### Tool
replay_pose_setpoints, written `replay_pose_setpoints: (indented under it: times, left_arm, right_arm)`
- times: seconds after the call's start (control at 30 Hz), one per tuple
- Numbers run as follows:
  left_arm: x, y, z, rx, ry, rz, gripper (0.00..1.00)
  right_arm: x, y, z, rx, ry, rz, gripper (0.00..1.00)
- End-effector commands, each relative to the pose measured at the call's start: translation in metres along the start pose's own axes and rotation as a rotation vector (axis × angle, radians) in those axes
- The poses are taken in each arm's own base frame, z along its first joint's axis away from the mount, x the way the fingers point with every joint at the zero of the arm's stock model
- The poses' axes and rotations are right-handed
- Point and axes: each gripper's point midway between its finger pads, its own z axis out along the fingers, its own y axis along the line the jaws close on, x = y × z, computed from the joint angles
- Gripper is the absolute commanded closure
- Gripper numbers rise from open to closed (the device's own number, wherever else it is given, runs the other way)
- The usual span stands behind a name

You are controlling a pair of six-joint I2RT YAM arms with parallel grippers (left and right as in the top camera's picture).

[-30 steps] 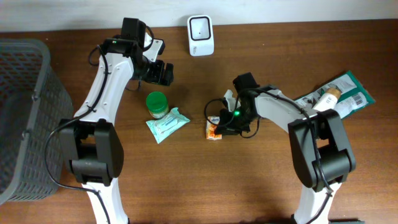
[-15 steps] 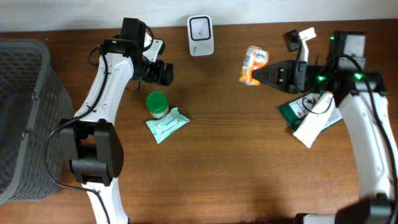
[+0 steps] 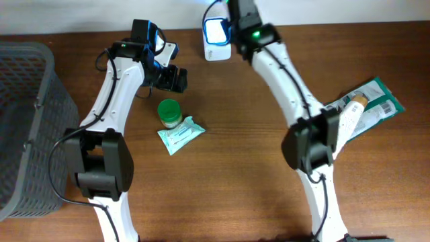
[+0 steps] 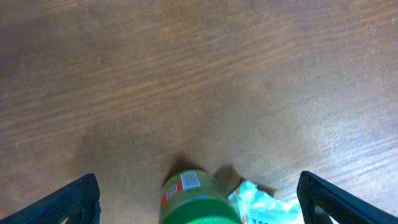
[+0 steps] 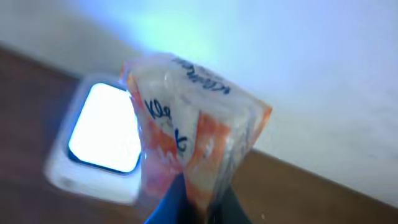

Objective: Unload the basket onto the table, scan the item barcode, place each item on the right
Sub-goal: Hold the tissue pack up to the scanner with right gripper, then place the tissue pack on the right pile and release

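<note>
**Brown table under a pale wall, snack pouch up at the scanner**

The wooden table (image 3: 235, 168) fills the overhead view, with a pale wall along its top edge. The largest thing on it is the grey basket (image 3: 23, 128) at the left edge. At the right edge a green packet (image 3: 376, 101) lies with a white tube (image 3: 346, 117) across it. The white scanner (image 3: 216, 37) stands at top centre, its window glowing blue-white. In the upper left the left gripper (image 3: 173, 78) hangs with its jaws spread wide and nothing between them. Below it sit a teal wipes pack (image 3: 180, 133) and, just beside that, a green-lidded jar (image 3: 169, 112).

Smallest is the task's thing, an orange-and-white pouch (image 5: 186, 124). It is held in the air at top centre, close in front of the lit window in the right wrist view. The right gripper (image 5: 194, 198) has its jaws closed tight on the pouch's lower edge.

The pouch looks light, soft and crinkly, with a slick film that would buckle if squeezed across the middle. A pinch on the flat edge suits it and leaves both faces free. Whether the barcode faces the window cannot be told.
</note>
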Motion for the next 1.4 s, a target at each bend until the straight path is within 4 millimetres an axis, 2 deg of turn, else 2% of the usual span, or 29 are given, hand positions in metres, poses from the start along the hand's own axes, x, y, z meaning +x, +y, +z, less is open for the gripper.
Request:
replay_pose_setpoints:
  times: [0.0, 0.07, 0.13, 0.3, 0.37, 0.43, 0.53, 0.57, 0.63, 0.67, 0.7, 0.73, 0.77, 0.83, 0.87, 0.93, 0.97, 1.0, 1.07, 1.1, 1.23, 1.37]
  left_arm:
    - [-0.003, 0.002, 0.0, -0.001, -0.006, 0.008, 0.01]
    - [-0.002, 0.002, 0.0, -0.001, -0.006, 0.007, 0.01]
    - [-0.003, 0.002, 0.0, -0.002, -0.006, 0.008, 0.01]
    - [-0.003, 0.002, 0.0, -0.001, -0.006, 0.007, 0.01]
    - [-0.003, 0.002, 0.0, -0.002, -0.006, 0.008, 0.01]
    - [-0.003, 0.002, 0.0, -0.001, -0.006, 0.007, 0.01]
    - [-0.003, 0.002, 0.0, -0.002, -0.006, 0.007, 0.01]
    - [-0.003, 0.002, 0.0, -0.001, -0.006, 0.008, 0.01]
    - [-0.003, 0.002, 0.0, -0.002, -0.006, 0.007, 0.01]
    - [-0.003, 0.002, 0.0, -0.001, -0.006, 0.007, 0.01]
    - [-0.003, 0.002, 0.0, -0.001, -0.006, 0.008, 0.01]
    - [-0.002, 0.002, 0.0, -0.002, -0.006, 0.008, 0.01]
    - [-0.002, 0.002, 0.0, -0.001, -0.006, 0.008, 0.01]
    - [-0.003, 0.002, 0.0, -0.001, -0.006, 0.008, 0.01]
    - [-0.003, 0.002, 0.0, -0.001, -0.006, 0.007, 0.01]
    - [-0.002, 0.002, 0.0, -0.001, -0.006, 0.008, 0.01]
    - [-0.002, 0.002, 0.0, -0.002, -0.006, 0.008, 0.01]
    - [-0.003, 0.002, 0.0, -0.001, -0.006, 0.008, 0.01]
    - [-0.003, 0.002, 0.0, -0.002, -0.006, 0.008, 0.01]
    - [-0.003, 0.002, 0.0, -0.001, -0.006, 0.007, 0.01]
    - [-0.003, 0.002, 0.0, -0.001, -0.006, 0.007, 0.01]
    - [-0.002, 0.002, 0.0, -0.002, -0.006, 0.008, 0.01]
  right_arm:
    - [-0.004, 0.006, 0.032, 0.193, -0.05, -0.279, 0.96]
    - [0.004, 0.033, 0.049, 0.209, -0.052, -0.443, 0.96]
    - [0.01, 0.051, 0.052, 0.19, -0.044, -0.502, 0.96]
    - [0.013, 0.048, 0.052, 0.203, -0.026, -0.503, 0.96]
    - [0.011, 0.045, 0.045, 0.188, -0.023, -0.441, 0.96]
    - [-0.001, 0.04, 0.026, 0.109, -0.041, -0.343, 0.96]
    - [-0.022, 0.015, -0.022, -0.015, -0.048, -0.109, 0.96]
    - [-0.026, 0.004, -0.048, -0.109, -0.029, 0.026, 0.96]
    - [-0.017, -0.007, -0.081, -0.229, 0.045, 0.203, 0.96]
    - [0.0, -0.02, -0.103, -0.278, 0.139, 0.307, 0.96]
    - [0.017, -0.031, -0.117, -0.307, 0.22, 0.366, 0.96]
    - [0.05, -0.051, -0.125, -0.293, 0.348, 0.434, 0.96]
    - [0.079, -0.067, -0.127, -0.264, 0.453, 0.477, 0.96]
    - [0.152, -0.093, -0.126, -0.22, 0.71, 0.548, 0.96]
    - [0.174, -0.099, -0.124, -0.217, 0.777, 0.577, 0.96]
    - [0.227, -0.098, -0.118, -0.232, 0.924, 0.636, 0.96]
    - [0.257, -0.092, -0.114, -0.244, 0.996, 0.66, 0.96]
    - [0.3, -0.084, -0.108, -0.242, 1.078, 0.686, 0.96]
    - [0.305, -0.088, -0.109, -0.243, 1.086, 0.688, 0.67]
    - [0.307, -0.089, -0.11, -0.246, 1.091, 0.686, 0.46]
    - [0.307, -0.089, -0.111, -0.246, 1.095, 0.683, 0.19]
    - [0.306, -0.088, -0.111, -0.248, 1.094, 0.678, 0.15]
